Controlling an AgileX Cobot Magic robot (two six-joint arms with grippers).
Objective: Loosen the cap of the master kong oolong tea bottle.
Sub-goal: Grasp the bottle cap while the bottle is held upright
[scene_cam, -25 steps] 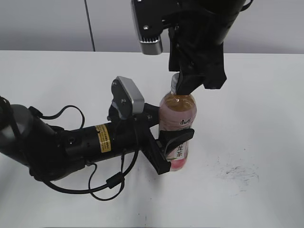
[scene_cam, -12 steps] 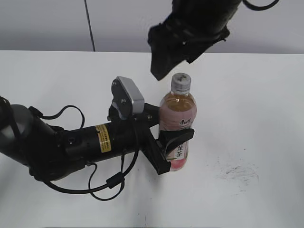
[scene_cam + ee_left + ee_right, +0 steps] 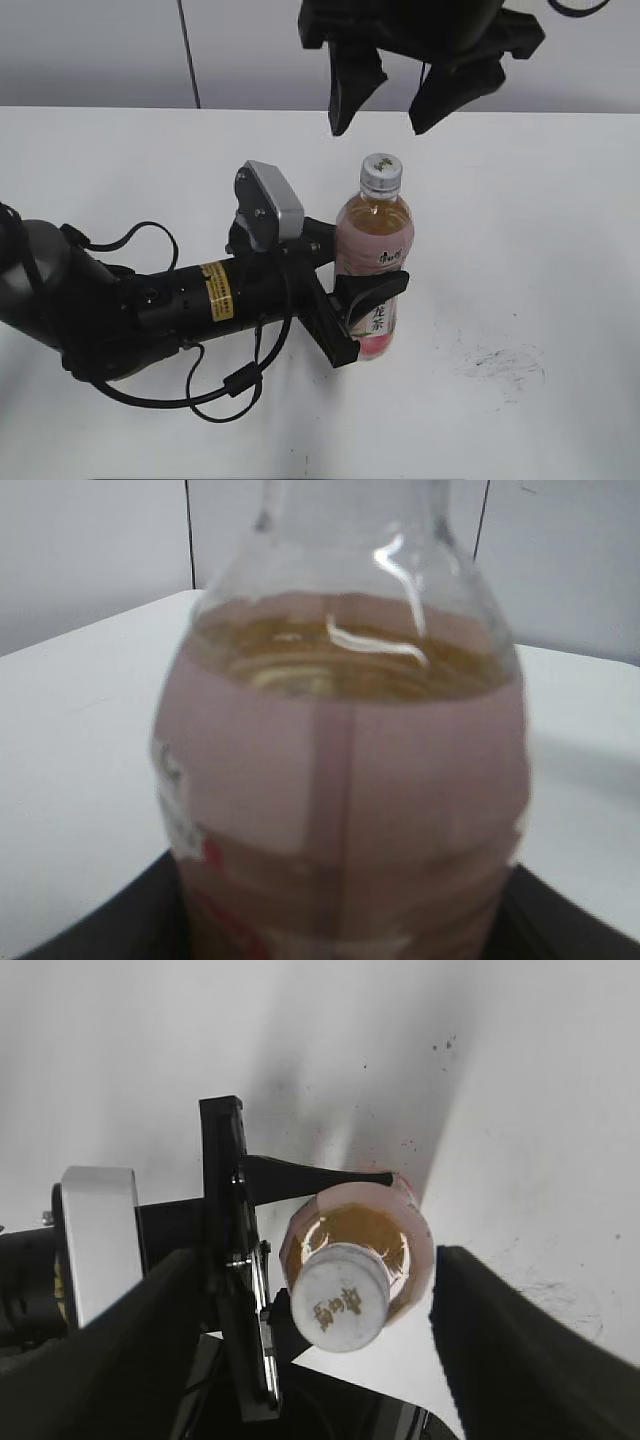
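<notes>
The master kong oolong tea bottle (image 3: 374, 285) stands upright on the white table, amber tea inside, pink label. My left gripper (image 3: 362, 310) is shut on its lower body; the left wrist view shows the bottle (image 3: 345, 780) filling the frame between the jaws. The white ribbed cap (image 3: 381, 174) sits on the neck. My right gripper (image 3: 396, 105) hangs open above the cap, apart from it. In the right wrist view the cap (image 3: 339, 1296) with its printed mark lies between the two spread fingers of my right gripper (image 3: 315, 1345).
The white table (image 3: 540, 250) has dark scuff marks (image 3: 500, 362) to the bottle's right. A grey wall runs behind the table. Black cables (image 3: 225, 385) of the left arm loop on the table at front left.
My right gripper let go of the cap, rose above the bottle and opened its fingers. The bottle and the left gripper stayed put.
</notes>
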